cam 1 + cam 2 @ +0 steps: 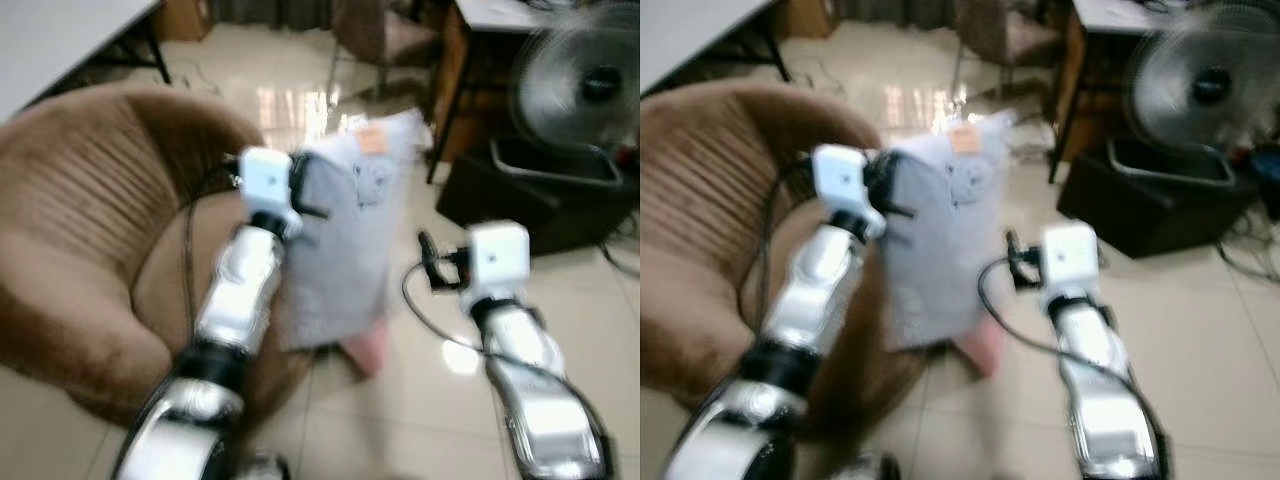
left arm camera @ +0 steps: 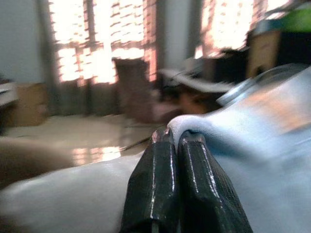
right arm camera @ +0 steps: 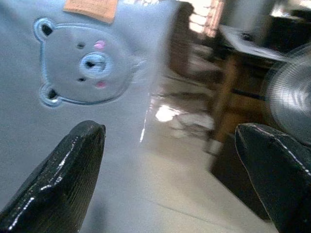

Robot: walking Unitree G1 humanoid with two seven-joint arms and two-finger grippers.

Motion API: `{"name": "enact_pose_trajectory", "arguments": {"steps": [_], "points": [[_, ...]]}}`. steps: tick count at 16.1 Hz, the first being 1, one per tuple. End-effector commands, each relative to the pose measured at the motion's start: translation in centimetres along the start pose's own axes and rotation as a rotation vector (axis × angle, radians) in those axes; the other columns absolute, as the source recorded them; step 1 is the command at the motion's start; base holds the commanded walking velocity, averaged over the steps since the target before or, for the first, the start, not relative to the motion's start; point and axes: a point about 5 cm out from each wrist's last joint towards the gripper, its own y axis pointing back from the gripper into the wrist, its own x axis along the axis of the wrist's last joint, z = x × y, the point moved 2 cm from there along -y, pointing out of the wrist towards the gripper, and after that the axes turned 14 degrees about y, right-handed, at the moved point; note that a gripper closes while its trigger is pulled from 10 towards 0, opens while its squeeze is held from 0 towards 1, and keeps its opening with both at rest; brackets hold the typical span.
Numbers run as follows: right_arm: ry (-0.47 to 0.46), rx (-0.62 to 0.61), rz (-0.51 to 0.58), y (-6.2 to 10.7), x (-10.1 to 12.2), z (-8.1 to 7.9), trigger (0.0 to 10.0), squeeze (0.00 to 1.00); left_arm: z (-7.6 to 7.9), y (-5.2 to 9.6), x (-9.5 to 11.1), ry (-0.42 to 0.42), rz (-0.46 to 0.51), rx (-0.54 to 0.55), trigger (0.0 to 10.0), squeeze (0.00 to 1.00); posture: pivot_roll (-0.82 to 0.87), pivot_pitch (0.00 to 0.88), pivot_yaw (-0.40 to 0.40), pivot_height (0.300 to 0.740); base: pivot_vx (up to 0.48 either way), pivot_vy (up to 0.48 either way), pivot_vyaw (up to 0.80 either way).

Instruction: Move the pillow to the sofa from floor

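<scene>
A pale blue-grey pillow [image 1: 345, 235] with a bear face [image 3: 80, 65] and an orange tag hangs upright in the air beside the brown sofa chair [image 1: 95, 220]. My left gripper [image 2: 177, 138] is shut on the pillow's upper edge, at the pillow's left side above the sofa's seat edge. A pink object shows behind the pillow's bottom corner [image 1: 365, 345]. My right gripper [image 3: 170, 141] stands open just right of the pillow, with nothing between its fingers [image 3: 73, 165].
A black bin [image 1: 545, 190] and a standing fan [image 1: 585, 85] sit on the tiled floor at the right. A desk with wooden legs [image 1: 450, 90] and a chair [image 1: 385, 40] stand behind. A white table edge [image 1: 60, 35] is at the far left.
</scene>
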Motion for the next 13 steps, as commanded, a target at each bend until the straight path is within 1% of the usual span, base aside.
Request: {"name": "enact_pose_trajectory", "arguments": {"steps": [1,4,9,10,12,13], "points": [[0.020,0.037,-0.012,0.1,-0.5,-0.2,10.0,0.00,0.6,-0.7,2.5,-0.013,0.090,-0.003,10.0,0.00,-0.09,0.042,0.032,0.740,0.431,0.000,0.00],[0.047,0.085,0.002,0.0,-0.5,-0.9,10.0,0.00,0.0,-0.5,3.0,-0.054,0.084,0.010,10.0,0.00,-0.08,0.036,0.033,0.740,0.431,0.000,0.80],[0.038,0.124,-0.005,0.4,-1.0,-1.5,10.0,0.00,0.3,0.3,3.2,-0.120,0.053,-0.011,10.0,0.00,-0.06,0.035,0.043,0.740,0.413,0.000,0.80],[0.035,0.148,-0.002,0.7,-1.0,-1.8,10.0,0.00,0.4,0.6,3.0,-0.126,0.030,-0.018,10.0,0.00,-0.06,0.034,0.045,0.740,0.000,0.000,0.80],[-0.006,0.172,-0.011,1.2,-1.3,-2.3,10.0,0.00,0.6,1.1,2.2,-0.142,-0.024,-0.029,10.0,0.00,-0.07,0.033,0.052,0.740,0.000,0.000,0.00],[0.009,0.185,-0.014,1.3,-1.4,-2.4,10.0,0.00,0.7,1.3,1.8,-0.154,-0.050,-0.038,10.0,0.00,-0.07,0.032,0.053,0.740,0.000,0.000,0.00]]}}
